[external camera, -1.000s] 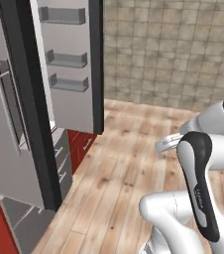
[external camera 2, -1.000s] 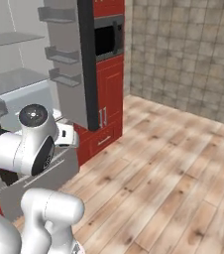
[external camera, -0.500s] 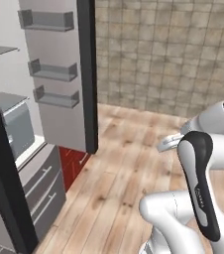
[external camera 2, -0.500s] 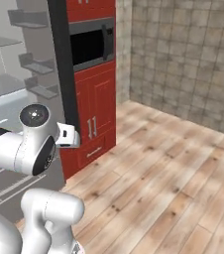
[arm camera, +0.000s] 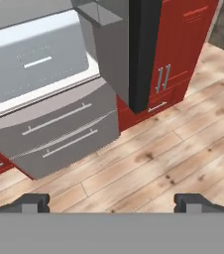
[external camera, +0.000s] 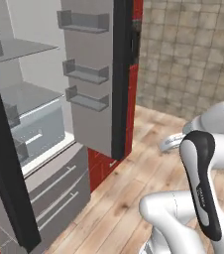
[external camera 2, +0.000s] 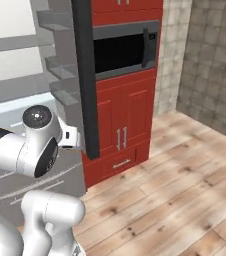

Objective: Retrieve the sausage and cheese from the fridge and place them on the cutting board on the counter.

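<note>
Hand view showed the hand (arm camera: 112, 201) spread wide and empty, facing the open fridge (arm camera: 44, 64); sausage and cheese weren't visible (presumably light, slippery; pinch across their middles).

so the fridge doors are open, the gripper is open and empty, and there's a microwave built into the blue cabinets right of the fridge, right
Not quite: the cabinets around the microwave are red, not blue, as the right base view shows. The rest holds: the fridge stands with its doors open, and in the hand view the gripper is open with nothing between its fingers.
</note>
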